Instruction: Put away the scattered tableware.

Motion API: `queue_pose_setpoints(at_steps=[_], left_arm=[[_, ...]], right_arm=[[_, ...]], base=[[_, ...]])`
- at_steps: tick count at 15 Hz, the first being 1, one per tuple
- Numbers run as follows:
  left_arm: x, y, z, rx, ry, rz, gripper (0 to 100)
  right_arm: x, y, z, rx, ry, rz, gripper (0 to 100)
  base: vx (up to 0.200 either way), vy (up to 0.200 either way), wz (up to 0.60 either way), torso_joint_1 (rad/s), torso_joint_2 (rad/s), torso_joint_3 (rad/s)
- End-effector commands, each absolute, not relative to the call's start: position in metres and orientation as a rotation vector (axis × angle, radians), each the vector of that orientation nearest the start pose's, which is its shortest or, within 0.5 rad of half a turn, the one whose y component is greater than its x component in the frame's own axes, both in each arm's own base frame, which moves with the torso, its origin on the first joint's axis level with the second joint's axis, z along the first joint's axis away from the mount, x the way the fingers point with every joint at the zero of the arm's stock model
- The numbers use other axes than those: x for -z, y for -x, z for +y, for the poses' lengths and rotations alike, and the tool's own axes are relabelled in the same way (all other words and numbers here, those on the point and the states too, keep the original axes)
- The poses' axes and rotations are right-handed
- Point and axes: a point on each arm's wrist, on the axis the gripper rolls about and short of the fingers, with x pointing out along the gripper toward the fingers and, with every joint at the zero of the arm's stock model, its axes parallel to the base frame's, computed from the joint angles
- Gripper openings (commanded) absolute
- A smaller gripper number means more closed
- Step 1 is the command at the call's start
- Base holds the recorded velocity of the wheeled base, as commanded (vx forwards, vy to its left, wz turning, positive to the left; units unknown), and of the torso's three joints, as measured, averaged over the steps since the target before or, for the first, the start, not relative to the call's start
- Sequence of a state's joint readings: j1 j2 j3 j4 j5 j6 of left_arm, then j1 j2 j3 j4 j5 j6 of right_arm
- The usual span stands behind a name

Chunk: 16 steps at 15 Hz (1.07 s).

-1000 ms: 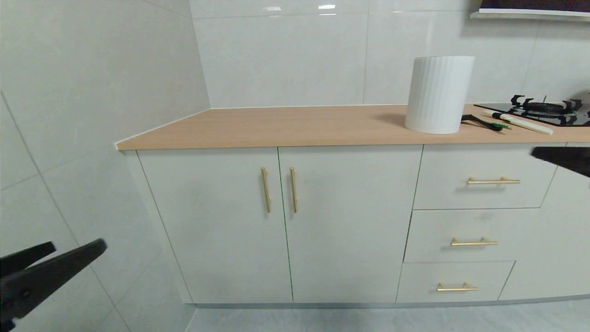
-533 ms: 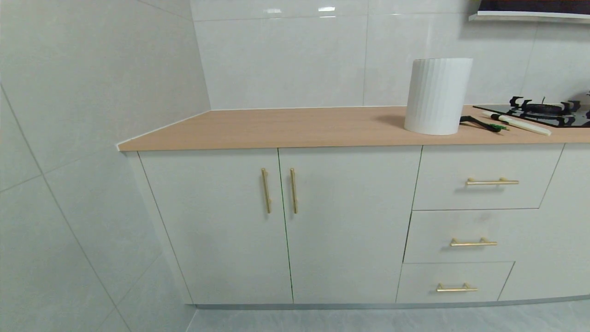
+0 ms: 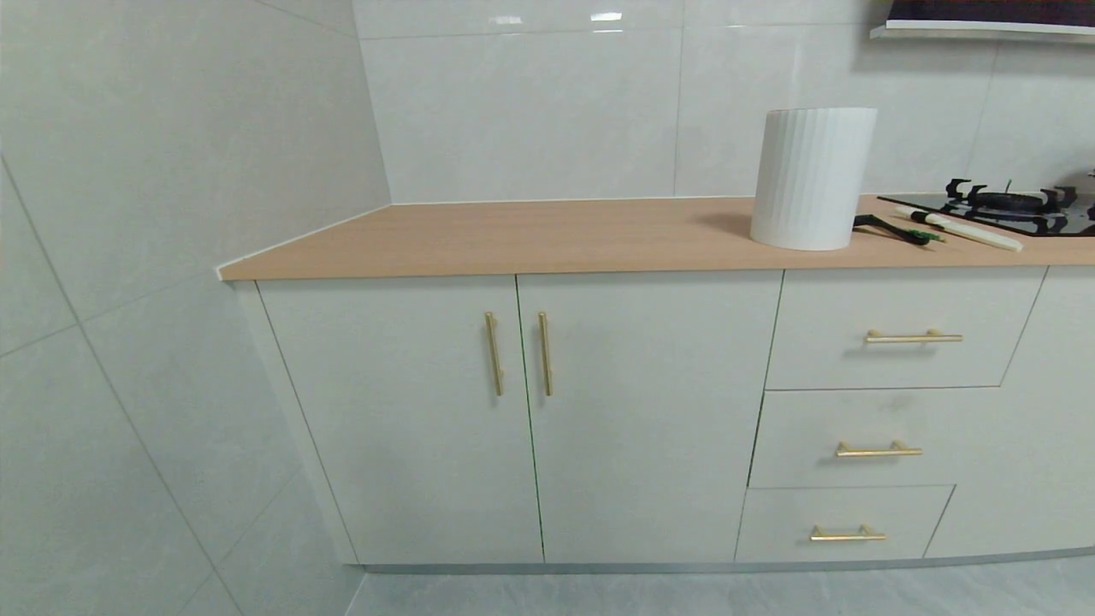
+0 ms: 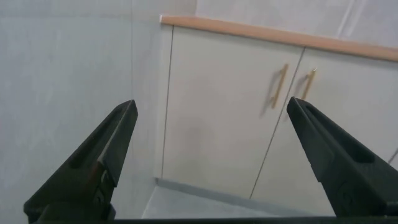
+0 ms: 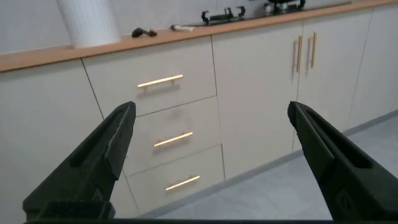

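Lying slantwise on the wooden countertop [image 3: 556, 235] are a black-handled utensil [image 3: 890, 227] and a long cream utensil [image 3: 967, 229], close together with a small green piece between them. They sit just right of the tall white ribbed holder [image 3: 813, 178], beside the black hob [image 3: 1009, 205]. The left gripper [image 4: 211, 104] faces the cabinet doors [image 4: 230, 118] and the right gripper [image 5: 211, 107] faces the drawers [image 5: 158, 118]. Both have their jaws spread wide and carry nothing.

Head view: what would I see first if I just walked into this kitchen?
Probably the tall white ribbed container, standing upright on the wooden countertop toward its right end. Beside it lie scattered utensils, by the black stove. Below, gold handles shine on the white cabinet fronts.
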<state>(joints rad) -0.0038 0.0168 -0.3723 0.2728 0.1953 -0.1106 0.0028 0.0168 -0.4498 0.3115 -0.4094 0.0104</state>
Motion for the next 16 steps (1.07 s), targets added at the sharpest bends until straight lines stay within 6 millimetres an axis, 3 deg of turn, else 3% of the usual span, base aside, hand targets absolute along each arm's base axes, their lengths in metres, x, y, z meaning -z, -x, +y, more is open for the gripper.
queue_pose_setpoints(at_steps=[1,3,4,5,8,10,16], left_arm=[[-0.12,0.049,0.004,-0.199,0.073,-0.018,100],[-0.106,0.04,0.004,-0.199,0.014,-0.004,100],[-0.09,0.028,0.004,-0.202,-0.052,-0.037,100],[-0.082,0.024,0.004,-0.198,-0.059,-0.058,100],[-0.08,0.023,0.004,-0.191,-0.057,-0.035,100],[-0.079,0.023,0.002,-0.074,-0.022,-0.036,100],[-0.075,0.023,0.0,-0.018,-0.002,0.0,100]], right_arm=[[-0.124,0.052,-0.008,0.345,-0.029,-0.033,100],[-0.108,0.039,-0.006,0.295,-0.029,-0.052,100],[-0.085,0.025,-0.005,0.209,0.006,-0.07,100],[-0.082,0.023,-0.004,0.171,0.027,-0.058,100],[-0.081,0.023,-0.003,0.117,0.023,-0.046,100],[-0.075,0.023,-0.001,0.023,0.031,0.016,100],[-0.076,0.023,0.0,0.021,0.029,-0.001,100]], base=[[0.0,0.0,0.0,0.0,0.0,0.0],[0.0,0.0,0.0,0.0,0.0,0.0],[0.0,0.0,0.0,0.0,0.0,0.0],[0.0,0.0,0.0,0.0,0.0,0.0],[0.0,0.0,0.0,0.0,0.0,0.0],[0.0,0.0,0.0,0.0,0.0,0.0],[0.0,0.0,0.0,0.0,0.0,0.0]])
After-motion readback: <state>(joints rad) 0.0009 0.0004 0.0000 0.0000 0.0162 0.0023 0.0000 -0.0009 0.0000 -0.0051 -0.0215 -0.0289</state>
